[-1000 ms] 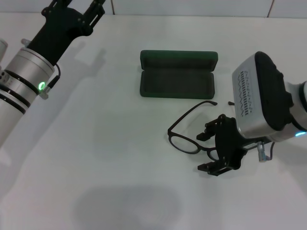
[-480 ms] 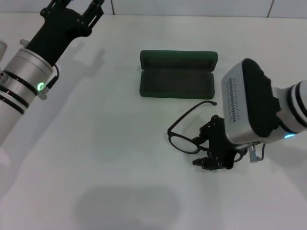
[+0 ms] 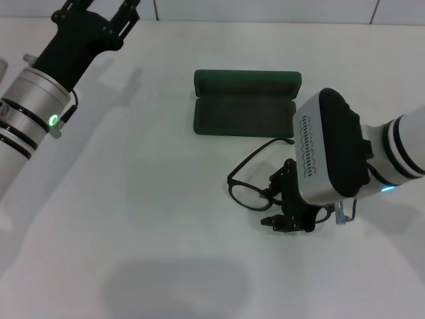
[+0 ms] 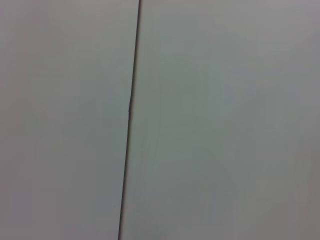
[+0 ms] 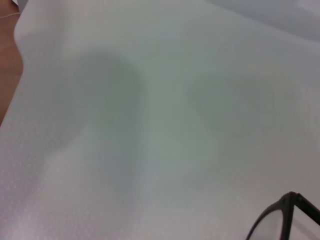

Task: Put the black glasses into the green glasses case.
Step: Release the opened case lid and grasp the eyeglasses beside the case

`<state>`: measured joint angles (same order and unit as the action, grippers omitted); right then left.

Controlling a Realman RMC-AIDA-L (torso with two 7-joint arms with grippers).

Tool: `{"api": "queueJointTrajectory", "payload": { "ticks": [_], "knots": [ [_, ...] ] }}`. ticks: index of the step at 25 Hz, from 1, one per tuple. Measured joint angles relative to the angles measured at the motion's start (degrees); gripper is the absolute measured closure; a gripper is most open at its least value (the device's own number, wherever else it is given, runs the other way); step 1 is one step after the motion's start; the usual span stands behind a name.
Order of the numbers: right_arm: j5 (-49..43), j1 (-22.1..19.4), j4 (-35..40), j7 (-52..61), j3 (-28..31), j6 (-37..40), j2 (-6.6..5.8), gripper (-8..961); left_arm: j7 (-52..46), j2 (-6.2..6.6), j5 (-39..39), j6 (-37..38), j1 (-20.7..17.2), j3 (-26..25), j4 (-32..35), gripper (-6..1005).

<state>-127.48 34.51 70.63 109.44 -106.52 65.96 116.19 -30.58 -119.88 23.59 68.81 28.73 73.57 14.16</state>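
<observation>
One green glasses case [image 3: 246, 104] lies open on the white counter [image 3: 153, 199], its lid standing up along the far edge and its dark-lined tray facing up with nothing in it. One pair of black glasses [image 3: 255, 186] sits on the counter just in front of the case, toward its right end; the one lens in full view is near the middle, and one temple arm curves back to end close beside the case's front right corner. The other lens is partly hidden by the right hand.

Two arms are in view. The right hand [image 3: 285, 203] is down at the glasses, in front of the case's right end, its black fingers on either side of the frame near the bridge; whether they are pressed onto the frame cannot be told. In the right wrist view only a corner of the glasses frame [image 5: 287, 212] shows against the counter.

The left hand [image 3: 99, 10] is up at the far left, well apart from the case, its fingers spread apart and holding nothing
</observation>
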Motion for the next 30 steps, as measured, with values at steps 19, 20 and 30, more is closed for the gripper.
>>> {"api": "queueJointTrajectory", "payload": {
  "ticks": [19,20,30],
  "knots": [
    [-0.57,0.24,0.55,0.21,0.14,1.08,-0.21,640,0.0,0.0,-0.04,0.01,0.01,-0.01,0.04,297],
    [-0.65,0.25,0.57,0.31,0.17,1.12,-0.23,642,0.0,0.0,-0.04,0.01,0.01,-0.01,0.07,297],
    [-2.1,0.29,0.8,0.68,0.87,1.26,-0.21,674,0.0,0.0,-0.04,0.01,0.53,-0.01,0.11,297]
  ]
}}
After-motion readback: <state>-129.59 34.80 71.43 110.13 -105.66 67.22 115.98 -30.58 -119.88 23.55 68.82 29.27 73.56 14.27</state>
